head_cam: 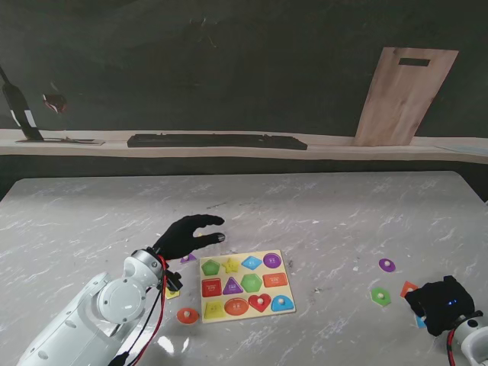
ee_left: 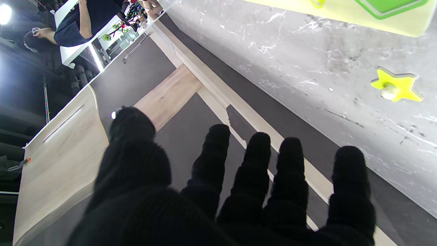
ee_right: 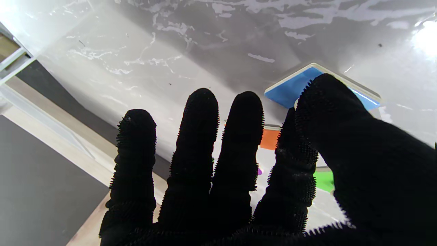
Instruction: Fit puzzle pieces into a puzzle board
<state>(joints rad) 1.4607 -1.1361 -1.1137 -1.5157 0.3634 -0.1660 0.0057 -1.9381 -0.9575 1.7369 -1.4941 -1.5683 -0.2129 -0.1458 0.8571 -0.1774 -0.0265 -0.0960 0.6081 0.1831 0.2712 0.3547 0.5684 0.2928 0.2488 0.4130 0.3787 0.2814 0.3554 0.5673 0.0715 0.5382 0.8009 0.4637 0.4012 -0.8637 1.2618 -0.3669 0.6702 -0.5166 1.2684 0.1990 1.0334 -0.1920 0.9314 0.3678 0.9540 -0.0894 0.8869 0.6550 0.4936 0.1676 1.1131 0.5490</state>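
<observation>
Resting flat on the desk [head_cam: 320,221], the puzzle board [head_cam: 245,285] is kept within reach of both arms. The left robot hand [head_cam: 187,235] is held empty, fingers apart, at the board's ten o'clock. The right robot hand [head_cam: 440,303], thumb and index finger closed on the blue piece's knob, is poised beside loose pieces [head_cam: 386,265] at three o'clock.

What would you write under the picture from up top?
Left hand hovers open beside the puzzle board; loose pieces lie near the right hand.
</observation>
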